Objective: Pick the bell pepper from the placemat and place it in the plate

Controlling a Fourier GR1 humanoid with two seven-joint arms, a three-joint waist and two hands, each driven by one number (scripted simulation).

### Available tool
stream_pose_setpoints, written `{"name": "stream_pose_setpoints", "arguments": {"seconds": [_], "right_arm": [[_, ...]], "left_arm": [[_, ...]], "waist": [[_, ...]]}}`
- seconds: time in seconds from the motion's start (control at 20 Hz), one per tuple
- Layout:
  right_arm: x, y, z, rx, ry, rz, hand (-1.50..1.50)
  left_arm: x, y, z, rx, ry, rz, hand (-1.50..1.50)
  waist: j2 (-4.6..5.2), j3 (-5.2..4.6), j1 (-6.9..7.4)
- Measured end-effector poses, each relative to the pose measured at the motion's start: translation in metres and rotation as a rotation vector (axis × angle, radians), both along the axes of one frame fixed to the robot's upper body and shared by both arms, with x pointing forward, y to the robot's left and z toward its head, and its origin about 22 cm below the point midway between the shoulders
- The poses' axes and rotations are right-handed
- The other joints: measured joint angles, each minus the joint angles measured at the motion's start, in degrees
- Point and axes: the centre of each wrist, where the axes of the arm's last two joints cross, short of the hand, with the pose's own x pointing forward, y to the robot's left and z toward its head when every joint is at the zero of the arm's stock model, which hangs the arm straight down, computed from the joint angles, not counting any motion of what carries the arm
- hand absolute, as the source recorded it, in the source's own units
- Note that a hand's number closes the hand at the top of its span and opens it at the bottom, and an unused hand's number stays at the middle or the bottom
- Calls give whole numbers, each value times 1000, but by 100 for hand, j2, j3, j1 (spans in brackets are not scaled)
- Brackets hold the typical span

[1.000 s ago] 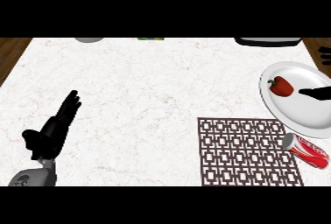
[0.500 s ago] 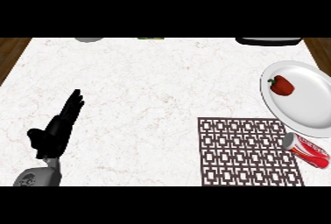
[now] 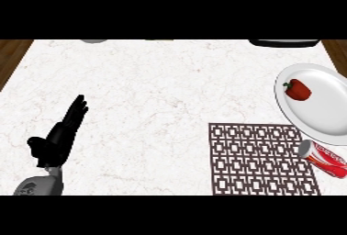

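Well, far left, the left hand (image 3: 61, 135) rested on the marble counter (image 3: 156, 92), fingers straight and open. Further right lay the placemat (image 3: 261, 158), a red can (image 3: 324, 158) on its side at its right edge, and beyond it the bell pepper (image 3: 297, 90) sat in the plate (image 3: 318, 114).

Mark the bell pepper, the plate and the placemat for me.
bell pepper (image 3: 297, 90): head view, red body.
plate (image 3: 318, 117): head view, bare white surface.
placemat (image 3: 260, 159): head view, patterned middle.
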Motion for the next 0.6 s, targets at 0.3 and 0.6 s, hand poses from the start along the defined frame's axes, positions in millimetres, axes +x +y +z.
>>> {"name": "stream_pose_setpoints", "arguments": {"seconds": [0.3, 0.6], "right_arm": [[-26, -14, -2, -50, 37, -8, -150], [-37, -18, -6, -90, 60, -15, -150]], "left_arm": [[1, 4, 4, 3, -1, 0, 0], [5, -3, 5, -6, 0, -5, 0]], "waist": [[3, 19, 26], [16, 33, 47]]}}
